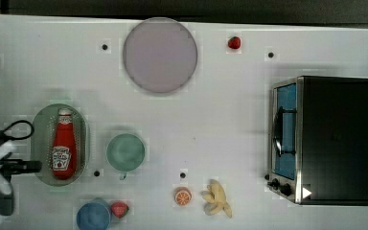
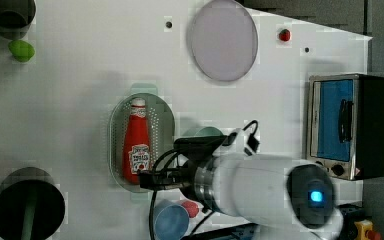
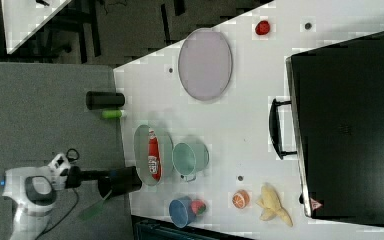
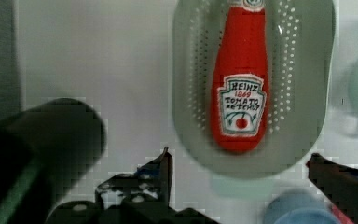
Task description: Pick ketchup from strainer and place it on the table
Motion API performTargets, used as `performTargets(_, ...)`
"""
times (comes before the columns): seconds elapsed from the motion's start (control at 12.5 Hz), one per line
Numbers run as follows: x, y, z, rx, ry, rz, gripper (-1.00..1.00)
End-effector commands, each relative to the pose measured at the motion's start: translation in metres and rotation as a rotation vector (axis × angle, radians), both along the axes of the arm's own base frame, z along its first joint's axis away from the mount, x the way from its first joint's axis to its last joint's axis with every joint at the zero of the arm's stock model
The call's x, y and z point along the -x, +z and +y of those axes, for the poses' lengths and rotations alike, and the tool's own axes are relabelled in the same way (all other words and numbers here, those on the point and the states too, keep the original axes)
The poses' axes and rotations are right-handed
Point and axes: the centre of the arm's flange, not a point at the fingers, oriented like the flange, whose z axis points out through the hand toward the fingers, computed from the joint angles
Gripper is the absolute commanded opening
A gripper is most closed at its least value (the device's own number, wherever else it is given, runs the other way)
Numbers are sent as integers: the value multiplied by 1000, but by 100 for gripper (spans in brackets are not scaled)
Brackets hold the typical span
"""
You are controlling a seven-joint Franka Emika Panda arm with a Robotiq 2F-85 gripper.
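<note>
While the jaws stood spread, nothing was between them.
Gripper: gripper was released, empty; fingers showed wide apart in the wrist view, with the strainer's near end in the gap between them.
Gripper place: in the top view it sat at the strainer's lower left edge; in the left view, at the strainer's lower end.
Ketchup: ketchup lay flat inside the strainer, on the perforated floor, not lifted.
Direction from fingers: bottle lay ahead of the fingertips, base end nearest, cap end farthest.
Long axis: ran along the strainer's long axis; in the top view, ketchup was near vertical, cap up, base down.
Label: faced up toward the cameras.
Finger line vs axis: the fingers appeared to open across the bottle's long axis, so a straight advance over the body should let them close on its sides (judgement).
Risk: strainer walls sat close beside the bottle; fingers may catch the rim.
Table: table had bare space on the top view's right of the cup.
</note>
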Motion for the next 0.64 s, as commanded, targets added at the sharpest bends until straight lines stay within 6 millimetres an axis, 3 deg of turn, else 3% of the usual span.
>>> performTargets(0.08, -3, -64, -25, -2, -95, -3, 100)
performTargets(0.64, 5, -152, -30, -71, -153, 55, 100)
